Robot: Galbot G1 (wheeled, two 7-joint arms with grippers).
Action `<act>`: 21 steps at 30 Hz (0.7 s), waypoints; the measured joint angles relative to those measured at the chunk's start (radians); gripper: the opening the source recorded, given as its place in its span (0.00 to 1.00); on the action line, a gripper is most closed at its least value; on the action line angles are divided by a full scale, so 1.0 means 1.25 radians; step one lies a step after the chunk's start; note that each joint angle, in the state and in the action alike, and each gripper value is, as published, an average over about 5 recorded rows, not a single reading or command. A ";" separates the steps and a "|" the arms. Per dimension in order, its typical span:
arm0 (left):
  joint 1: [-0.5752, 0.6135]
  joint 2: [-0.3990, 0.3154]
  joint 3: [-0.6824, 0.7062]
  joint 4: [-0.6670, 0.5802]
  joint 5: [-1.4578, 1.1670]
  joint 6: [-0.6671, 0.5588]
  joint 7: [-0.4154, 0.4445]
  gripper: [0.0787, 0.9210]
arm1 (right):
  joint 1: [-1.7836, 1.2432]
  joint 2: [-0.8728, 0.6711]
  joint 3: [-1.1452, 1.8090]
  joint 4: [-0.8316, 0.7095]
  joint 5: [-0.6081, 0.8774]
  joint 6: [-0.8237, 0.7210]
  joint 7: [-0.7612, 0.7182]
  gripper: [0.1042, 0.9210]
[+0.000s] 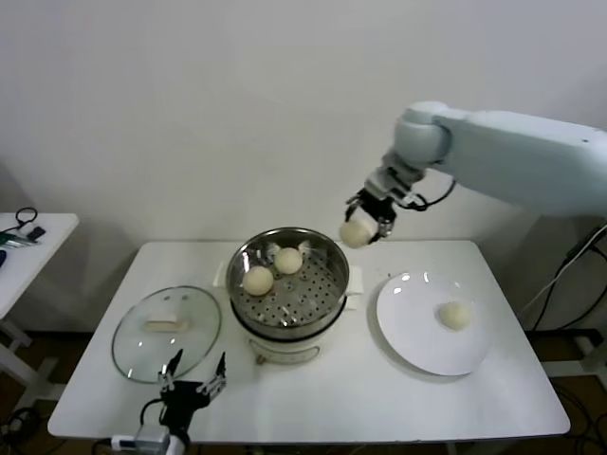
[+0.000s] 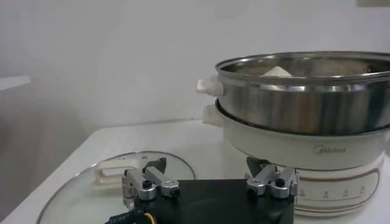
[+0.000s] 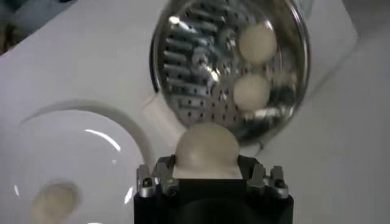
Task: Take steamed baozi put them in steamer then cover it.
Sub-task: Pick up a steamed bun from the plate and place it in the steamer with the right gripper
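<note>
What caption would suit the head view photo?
Right gripper carries a baozi toward the steamer holding two buns; one waits on the plate.

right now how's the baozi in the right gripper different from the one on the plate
The held baozi is up in the air, clamped in the right gripper just beyond the steamer rim; the plate baozi lies free on the white plate. The held one is near the steamer, the other farther to its right. Both are smooth, round and cream-white.

Right end effector (image 1: 361,227) raised, clamped
</note>
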 measured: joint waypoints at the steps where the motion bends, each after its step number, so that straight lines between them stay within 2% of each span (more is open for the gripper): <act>1: 0.001 -0.001 -0.001 -0.001 -0.001 0.000 0.000 0.88 | -0.004 0.017 0.001 0.004 -0.012 0.011 0.002 0.71; 10: 0.011 -0.001 -0.015 -0.003 -0.012 -0.006 -0.001 0.88 | -0.077 0.140 0.008 0.007 -0.106 0.069 0.040 0.70; 21: 0.014 0.000 -0.013 -0.005 -0.013 -0.008 -0.001 0.88 | -0.172 0.194 0.005 -0.011 -0.187 0.089 0.082 0.70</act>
